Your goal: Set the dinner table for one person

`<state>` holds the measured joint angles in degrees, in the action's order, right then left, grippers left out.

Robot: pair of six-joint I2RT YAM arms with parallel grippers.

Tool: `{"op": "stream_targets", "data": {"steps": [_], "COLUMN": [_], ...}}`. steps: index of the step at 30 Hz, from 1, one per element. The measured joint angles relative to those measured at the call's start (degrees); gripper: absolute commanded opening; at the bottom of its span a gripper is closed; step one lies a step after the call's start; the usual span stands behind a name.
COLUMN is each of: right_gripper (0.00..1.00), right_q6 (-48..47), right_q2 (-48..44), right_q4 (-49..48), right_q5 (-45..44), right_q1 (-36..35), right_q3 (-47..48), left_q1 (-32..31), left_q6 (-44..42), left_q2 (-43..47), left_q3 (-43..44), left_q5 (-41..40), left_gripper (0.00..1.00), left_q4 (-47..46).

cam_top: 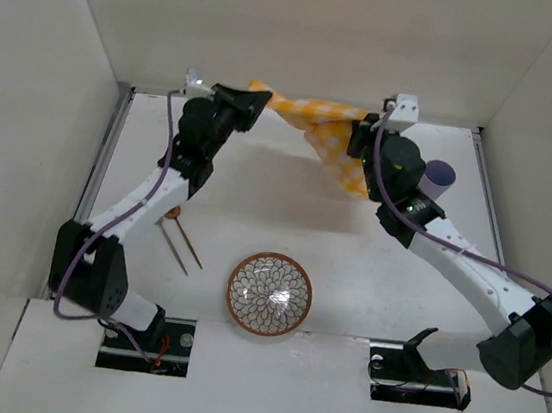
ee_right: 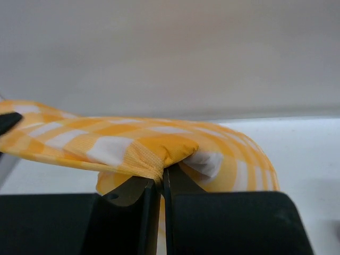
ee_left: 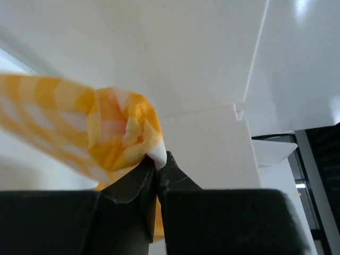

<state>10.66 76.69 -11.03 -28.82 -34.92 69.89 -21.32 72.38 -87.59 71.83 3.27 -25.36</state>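
Note:
A yellow-and-white checked cloth (cam_top: 317,121) hangs stretched between both grippers above the far part of the white dinner table (cam_top: 285,218). My left gripper (cam_top: 261,99) is shut on one corner of the cloth (ee_left: 125,133); its jaws pinch the fabric at the tips (ee_left: 159,159). My right gripper (cam_top: 363,137) is shut on another edge of the cloth (ee_right: 133,146), the fabric bunched between its tips (ee_right: 163,175). The rest of the cloth droops toward the table below the right gripper.
A patterned bowl with a brown rim (cam_top: 268,293) sits near the front centre. A brown spoon and a thin greyish utensil lie to its left. A lilac cup (cam_top: 440,176) stands at the far right, behind the right arm. White walls border the table.

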Motion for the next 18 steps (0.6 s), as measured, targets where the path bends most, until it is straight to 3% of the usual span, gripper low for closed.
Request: {"op": "stream_targets", "data": {"steps": [3, 6, 10, 14, 18], "right_gripper": [0.16, 0.35, 0.61, 0.73, 0.81], "right_q6": [-7.6, -12.6, -14.2, -9.7, 1.6], "right_q2": [-1.5, -0.3, 2.9, -0.4, -8.6], "right_q4": [-2.7, -4.6, -3.6, 0.3, 3.4], "right_q5": [-0.4, -3.3, -6.9, -7.2, -7.6], "right_q1": [-4.8, -11.6, -19.2, -22.8, -18.7], "right_q3": [-6.5, -17.0, -29.3, -33.5, -33.2], "left_q1": [1.5, 3.8, 7.0, 10.8, 12.6], "left_q6": [1.0, 2.1, 3.9, 5.3, 5.8], "left_q2": [10.7, 19.1, 20.2, 19.9, 21.9], "left_q3": [-16.6, -35.3, -54.1, -63.1, -63.8], "left_q5": [-1.2, -4.5, -7.1, -6.1, -5.0], "left_gripper": [0.02, 0.03, 0.03, 0.03, 0.06], "left_q4": [-6.8, -12.3, -14.3, -14.6, -17.0]}}
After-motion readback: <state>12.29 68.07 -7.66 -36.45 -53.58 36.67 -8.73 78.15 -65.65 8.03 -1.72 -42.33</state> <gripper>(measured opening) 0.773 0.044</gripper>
